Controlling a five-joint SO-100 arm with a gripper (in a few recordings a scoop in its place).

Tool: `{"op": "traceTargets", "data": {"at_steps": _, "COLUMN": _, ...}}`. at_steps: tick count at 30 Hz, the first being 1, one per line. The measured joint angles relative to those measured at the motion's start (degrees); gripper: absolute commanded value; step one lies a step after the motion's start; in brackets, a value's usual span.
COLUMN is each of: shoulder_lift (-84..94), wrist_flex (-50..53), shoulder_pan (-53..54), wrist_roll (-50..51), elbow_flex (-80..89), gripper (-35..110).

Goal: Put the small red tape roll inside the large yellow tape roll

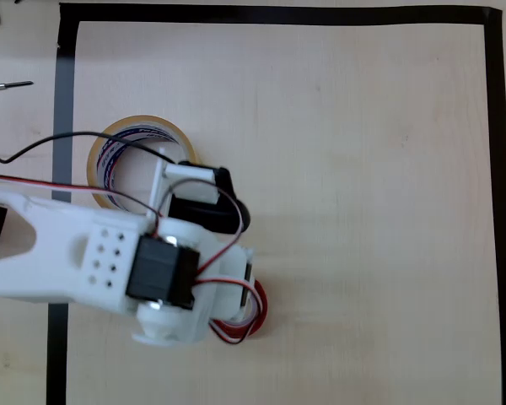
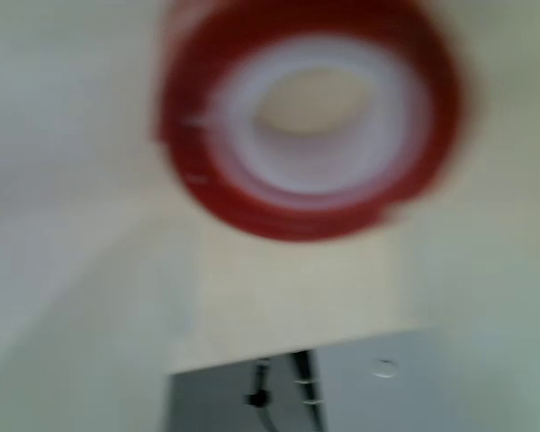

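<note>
Small red tape roll (image 2: pixel 310 121) lies flat on the table (image 1: pixel 363 211), blurred in wrist view; overhead, it's at 5 o'clock from the large yellow tape roll (image 1: pixel 97 160), apart, mostly under the arm (image 1: pixel 76 253). Claw state: open; how far, and whether it's moving, cannot tell

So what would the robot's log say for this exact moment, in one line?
phase: approach | small red tape roll: flat on table, under wrist, ungripped | large yellow tape roll: apart, hole holds no roll | gripper: open, width and motion unclear
</note>
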Motion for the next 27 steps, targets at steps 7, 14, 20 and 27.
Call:
{"op": "traceTargets", "data": {"at_steps": 7, "shoulder_lift": 0.00, "wrist_flex": -0.26, "shoulder_pan": -0.09, "wrist_roll": 0.00, "elbow_flex": 4.04, "gripper": 27}}
{"op": "traceTargets", "data": {"at_steps": 14, "shoulder_lift": 0.00, "wrist_flex": -0.35, "shoulder_pan": -0.09, "wrist_roll": 0.00, "elbow_flex": 9.32, "gripper": 28}}
{"op": "traceTargets", "data": {"at_steps": 20, "shoulder_lift": 0.00, "wrist_flex": -0.35, "shoulder_pan": -0.09, "wrist_roll": 0.00, "elbow_flex": 12.04, "gripper": 28}}
{"op": "traceTargets", "data": {"at_steps": 27, "shoulder_lift": 0.00, "wrist_flex": -4.57, "shoulder_pan": 1.67, "wrist_roll": -0.26, "elbow_flex": 16.96, "gripper": 29}}
